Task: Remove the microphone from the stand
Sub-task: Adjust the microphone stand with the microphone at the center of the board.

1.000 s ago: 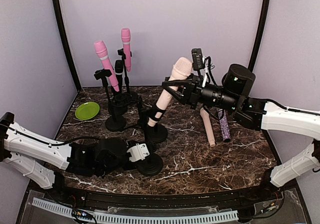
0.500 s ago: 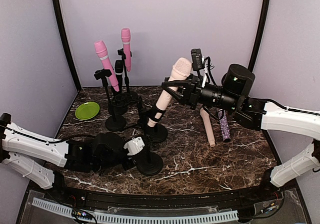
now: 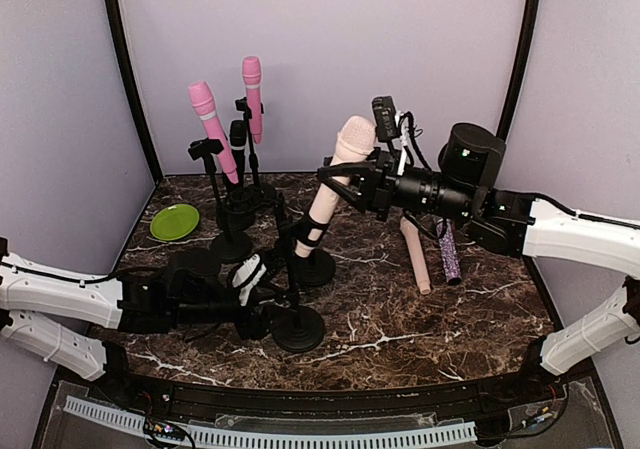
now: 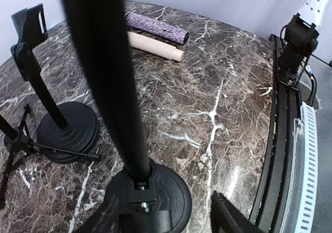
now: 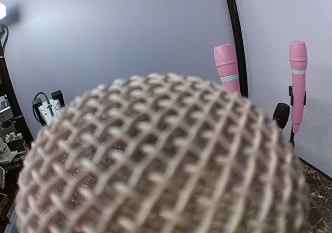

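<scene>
A cream microphone (image 3: 335, 184) leans in the clip of the front black stand (image 3: 313, 264). My right gripper (image 3: 341, 176) is shut on it just below its mesh head (image 5: 161, 160), which fills the right wrist view and hides the fingers there. My left gripper (image 4: 166, 220) is low at the front. It is open, with one finger on each side of the pole of the front stand (image 3: 298, 327). That stand's thick pole (image 4: 111, 82) rises right in front of the left wrist camera.
Two pink microphones (image 3: 210, 127) (image 3: 252, 94) stand on stands at the back left. A green plate (image 3: 174, 221) lies at the left. A cream microphone (image 3: 416, 259) and a purple glitter one (image 3: 449, 253) lie flat to the right. An empty clip stand (image 4: 39, 82) is near.
My left gripper has opened. The right gripper and the microphone head have shifted slightly left.
</scene>
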{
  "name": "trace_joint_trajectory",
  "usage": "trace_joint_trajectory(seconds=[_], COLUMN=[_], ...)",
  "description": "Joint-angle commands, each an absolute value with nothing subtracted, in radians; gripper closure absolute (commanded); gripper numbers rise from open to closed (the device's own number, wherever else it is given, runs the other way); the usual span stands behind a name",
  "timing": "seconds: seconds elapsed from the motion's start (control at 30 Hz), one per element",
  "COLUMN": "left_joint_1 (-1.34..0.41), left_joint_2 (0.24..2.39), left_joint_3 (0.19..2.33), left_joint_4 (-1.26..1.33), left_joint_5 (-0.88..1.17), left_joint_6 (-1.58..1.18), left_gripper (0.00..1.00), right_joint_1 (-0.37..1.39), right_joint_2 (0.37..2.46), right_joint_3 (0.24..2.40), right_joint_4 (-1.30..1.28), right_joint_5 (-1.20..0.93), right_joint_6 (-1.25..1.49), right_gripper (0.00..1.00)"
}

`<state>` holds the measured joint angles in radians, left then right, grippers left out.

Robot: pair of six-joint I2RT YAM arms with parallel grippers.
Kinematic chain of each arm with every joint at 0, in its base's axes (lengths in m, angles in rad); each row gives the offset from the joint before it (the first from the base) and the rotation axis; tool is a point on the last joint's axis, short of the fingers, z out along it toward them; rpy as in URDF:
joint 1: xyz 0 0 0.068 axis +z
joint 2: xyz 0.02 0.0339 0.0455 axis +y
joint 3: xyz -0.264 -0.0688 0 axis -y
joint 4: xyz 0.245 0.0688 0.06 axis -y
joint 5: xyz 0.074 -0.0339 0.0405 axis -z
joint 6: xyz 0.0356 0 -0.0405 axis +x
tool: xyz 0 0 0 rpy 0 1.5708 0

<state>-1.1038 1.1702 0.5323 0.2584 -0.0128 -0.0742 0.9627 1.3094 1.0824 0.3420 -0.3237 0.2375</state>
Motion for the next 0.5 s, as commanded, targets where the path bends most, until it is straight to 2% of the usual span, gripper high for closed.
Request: trace_joint_trajectory(seconds=[0.0, 0.1, 0.27, 0.47], left_joint_1=[-1.075, -1.053, -1.04, -1.034], left_joint_2=[1.078, 1.015, 0.957, 0.951], left_joint_3=[0.536, 0.552, 0.575, 0.599], left_joint_4=[0.213, 0.179, 0.15, 0.133], left_joint_5=[0.065, 0.068, 0.055, 0.059], left_joint_6=[-0.137, -0.145, -0.145, -0.131], left_gripper=[0.32, 0.26, 0.22, 0.21], right_joint_1=[0.973, 0.974, 0.973, 0.974], right_joint_2=[1.333, 1.319, 1.303, 1.292], right_joint_3=[1.08, 1.059, 1.014, 0.961], right_joint_4=[0.134, 0.161, 0.259, 0.357], right_joint_5=[-0.261, -0.256, -0.249, -0.234], right_joint_6=[0.143, 0.158, 0.195, 0.247], right_gripper=[0.66, 0.52, 0.34, 0.22])
